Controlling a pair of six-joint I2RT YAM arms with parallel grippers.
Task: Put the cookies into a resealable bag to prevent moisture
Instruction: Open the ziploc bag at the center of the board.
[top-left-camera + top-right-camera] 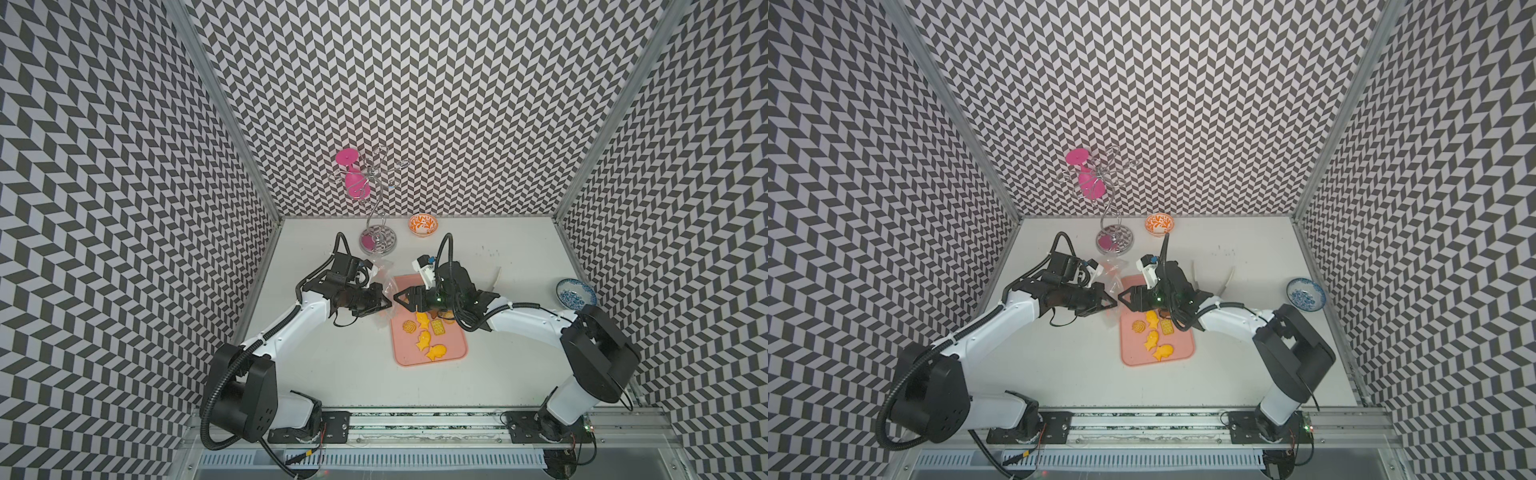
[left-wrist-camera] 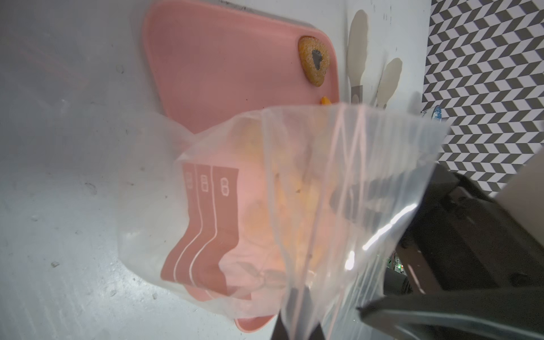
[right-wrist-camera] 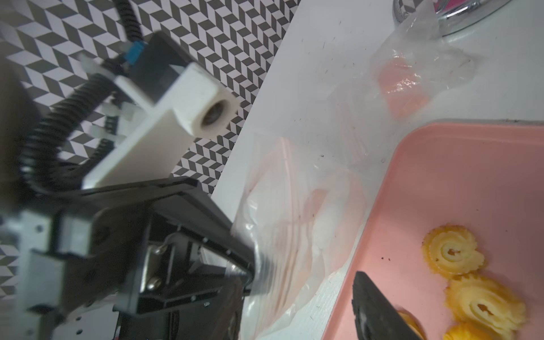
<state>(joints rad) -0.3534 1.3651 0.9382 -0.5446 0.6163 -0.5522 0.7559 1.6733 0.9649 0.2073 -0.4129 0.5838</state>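
A clear resealable bag (image 2: 265, 206) with a pink sock print hangs over the left edge of the pink tray (image 1: 453, 353). My left gripper (image 2: 298, 329) is shut on the bag's rim. The right gripper (image 1: 395, 296) faces it tip to tip, jaws apart; one of its fingers (image 3: 374, 306) shows beside the bag (image 3: 309, 220). Several cookies (image 1: 424, 336) lie on the tray: fish, a swirl (image 3: 453, 253) and a square cracker. A brown heart cookie (image 2: 313, 60) sits at a tray corner. Blurred orange shapes show through the bag; whether they are inside or behind it is unclear.
At the back stands a wire stand (image 1: 376, 241) holding a pink glass (image 1: 353, 183), with an orange patterned bowl (image 1: 423, 224) beside it. White tongs (image 1: 496, 278) lie right of the tray. A blue bowl (image 1: 575, 294) sits by the right wall.
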